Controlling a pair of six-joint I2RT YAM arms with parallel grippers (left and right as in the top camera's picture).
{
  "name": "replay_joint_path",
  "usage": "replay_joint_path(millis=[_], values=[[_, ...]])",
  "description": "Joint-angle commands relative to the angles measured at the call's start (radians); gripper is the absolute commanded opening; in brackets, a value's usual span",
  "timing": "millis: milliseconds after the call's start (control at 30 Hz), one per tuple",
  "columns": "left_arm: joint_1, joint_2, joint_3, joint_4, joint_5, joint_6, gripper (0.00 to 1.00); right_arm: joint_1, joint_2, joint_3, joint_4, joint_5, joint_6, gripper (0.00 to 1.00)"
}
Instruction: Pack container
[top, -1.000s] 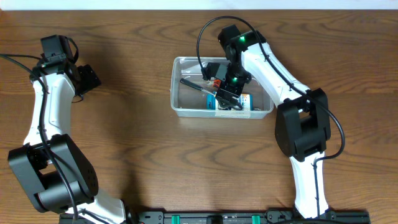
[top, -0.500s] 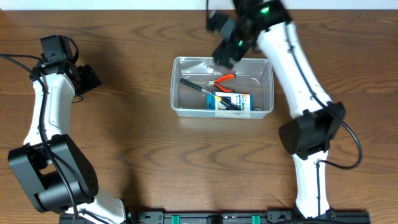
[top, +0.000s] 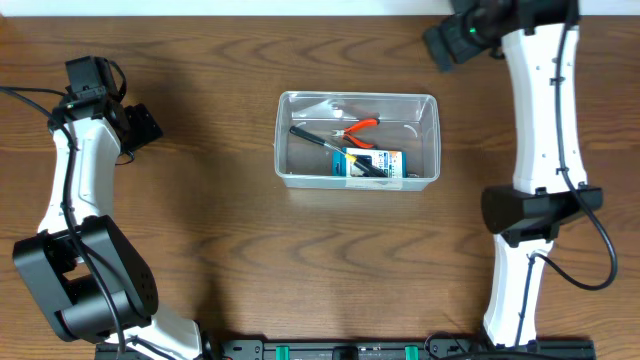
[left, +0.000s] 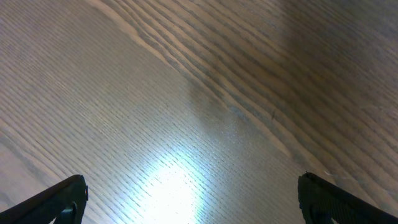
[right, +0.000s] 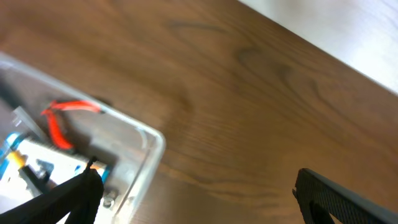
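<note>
The container sits on the tabletop, near the middle of the overhead view. Inside it lie red-handled pliers, a black tool and a blue-labelled packet. The right jaws stand wide apart and hold nothing; they are above the far right corner, well apart from the container. The left jaws stand wide apart and hold nothing, over the wood at the far left.
</note>
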Motion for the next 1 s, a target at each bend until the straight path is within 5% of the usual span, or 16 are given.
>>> replay_joint_path(millis=[0, 767, 967], values=[[0.002, 0.009, 0.022, -0.003, -0.012, -0.002, 0.98, -0.033, -0.01, 0.012, 0.003, 0.035, 0.15, 0.99], [0.002, 0.009, 0.022, -0.003, -0.012, -0.002, 0.98, -0.05, -0.012, 0.011, -0.002, 0.035, 0.165, 0.99], [0.002, 0.009, 0.022, -0.003, -0.012, -0.002, 0.98, -0.034, -0.192, 0.011, -0.004, 0.035, 0.165, 0.99]])
